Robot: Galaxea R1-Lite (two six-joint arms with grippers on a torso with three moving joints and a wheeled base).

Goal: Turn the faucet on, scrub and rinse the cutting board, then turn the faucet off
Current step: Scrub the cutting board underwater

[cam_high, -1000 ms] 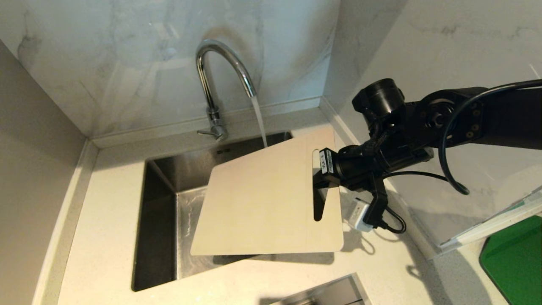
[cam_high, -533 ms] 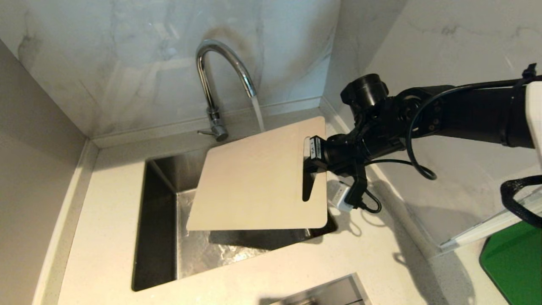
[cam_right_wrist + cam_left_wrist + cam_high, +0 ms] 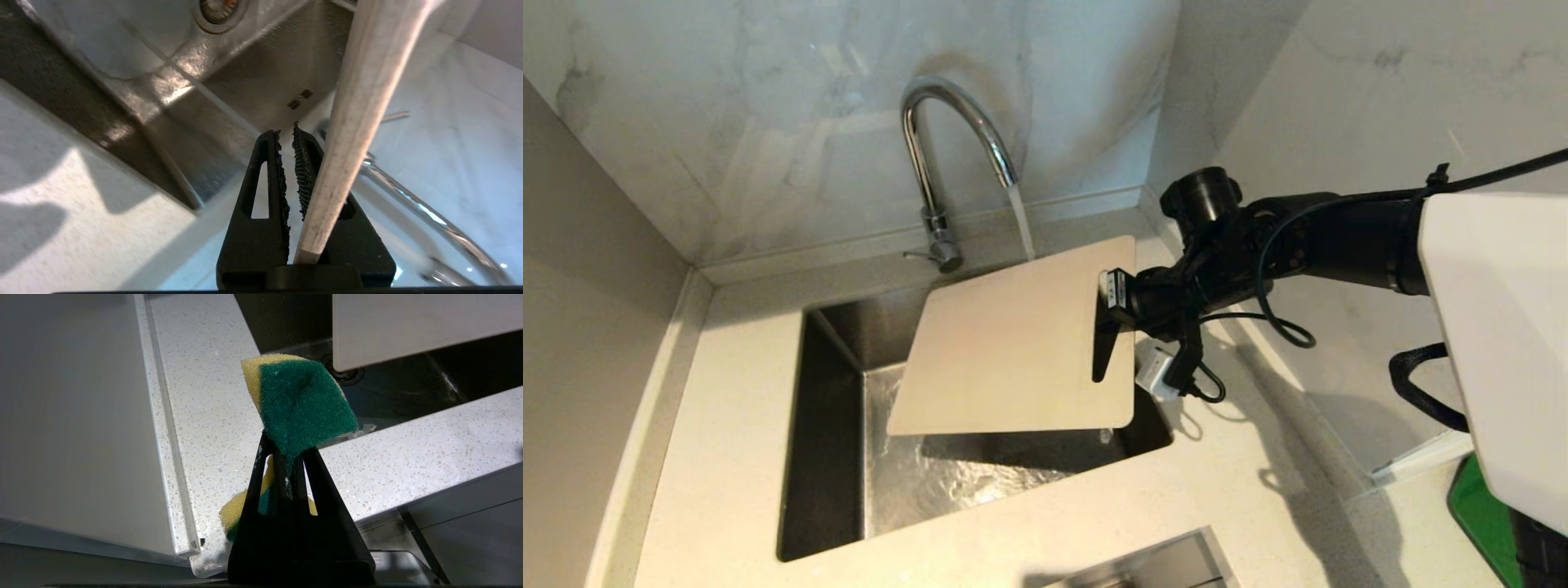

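Note:
The chrome faucet [image 3: 947, 122] stands behind the sink [image 3: 825, 457], and water runs from its spout behind the far edge of the cutting board [image 3: 1005, 351] into the basin. The cream board hangs tilted over the basin. My right gripper [image 3: 1107, 327] is shut on the board at its slot handle, coming in from the right. The right wrist view shows the right gripper [image 3: 286, 134] with the board's edge [image 3: 359, 102] running up past one finger, and the faucet [image 3: 429, 216] beyond. My left gripper [image 3: 282, 449] is parked by the counter, shut on a green-and-yellow sponge [image 3: 302, 400].
The faucet's thin lever [image 3: 919, 256] points left at its base. Marble walls close the corner behind and to the right of the sink. A dark green board [image 3: 1482, 523] lies at the far right. A steel rim [image 3: 1143, 563] shows at the near counter edge.
My right arm has carried the cutting board back toward the wall and slightly left, so its far edge now sits near the water stream, which still falls past it into the sink. More of the sink's near part is uncovered.

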